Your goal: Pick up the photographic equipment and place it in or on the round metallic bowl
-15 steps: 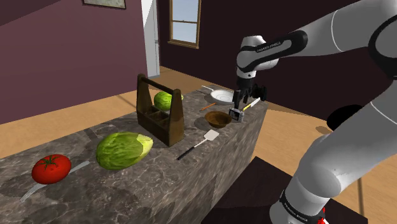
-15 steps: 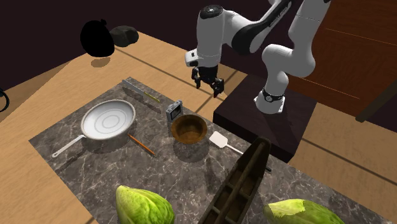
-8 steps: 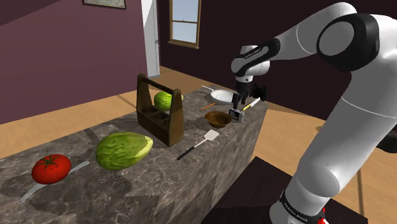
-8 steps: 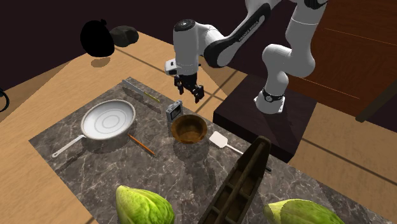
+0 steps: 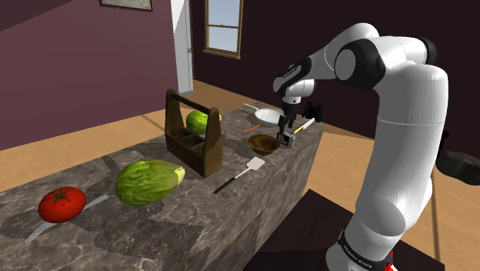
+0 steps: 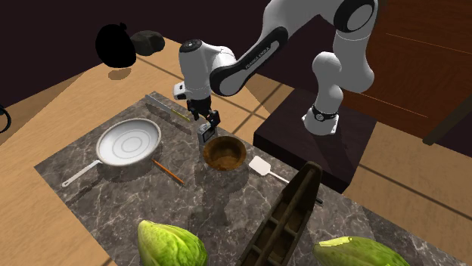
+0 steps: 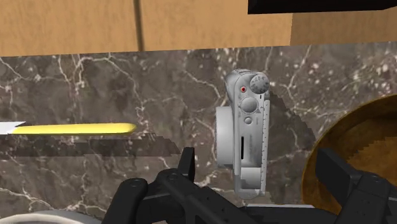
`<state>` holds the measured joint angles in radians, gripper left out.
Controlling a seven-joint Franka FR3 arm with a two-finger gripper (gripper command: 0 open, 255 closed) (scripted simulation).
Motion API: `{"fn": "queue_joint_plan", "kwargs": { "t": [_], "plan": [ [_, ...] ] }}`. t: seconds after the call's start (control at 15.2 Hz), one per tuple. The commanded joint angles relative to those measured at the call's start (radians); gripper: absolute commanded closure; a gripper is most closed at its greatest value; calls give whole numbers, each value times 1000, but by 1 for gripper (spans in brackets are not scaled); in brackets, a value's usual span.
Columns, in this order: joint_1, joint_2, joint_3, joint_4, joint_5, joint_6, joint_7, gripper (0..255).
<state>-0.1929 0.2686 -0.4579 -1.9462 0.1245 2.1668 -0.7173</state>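
The small silver camera [image 7: 245, 130] stands on the dark marble counter [image 6: 113, 181], right beside the brown round bowl [image 6: 225, 153]. My black gripper [image 6: 206, 123] hangs just above the camera [image 6: 204, 138], open. In the wrist view its fingers [image 7: 186, 163] stand apart on either side of the camera without touching it, and the bowl's rim [image 7: 356, 149] curves past the other finger. From the shoulder view the gripper [image 5: 290, 125] is over the camera [image 5: 286, 140] at the counter's far end, next to the bowl [image 5: 264, 143].
A white frying pan [image 6: 128, 141] and a pencil [image 6: 169, 171] lie near the camera. A yellow-handled knife [image 7: 70, 128] lies close by. A spatula [image 6: 265, 168], a dark wooden caddy [image 6: 287, 219], two lettuces [image 6: 170, 245] and a tomato [image 5: 61, 204] are farther along.
The arm has swung the gripper from beyond the counter's edge to over the camera and lowered it. The camera and the bowl have not moved.
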Motion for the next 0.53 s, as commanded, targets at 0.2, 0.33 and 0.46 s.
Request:
{"fn": "queue_joint_plan", "kwargs": {
  "t": [0.2,0.33,0.46],
  "plan": [
    [-16,53,9,5,32,43,-27,0],
    [-19,68,13,-4,41,65,-33,0],
    [-22,80,16,-10,48,83,-37,0]
  ]
}}
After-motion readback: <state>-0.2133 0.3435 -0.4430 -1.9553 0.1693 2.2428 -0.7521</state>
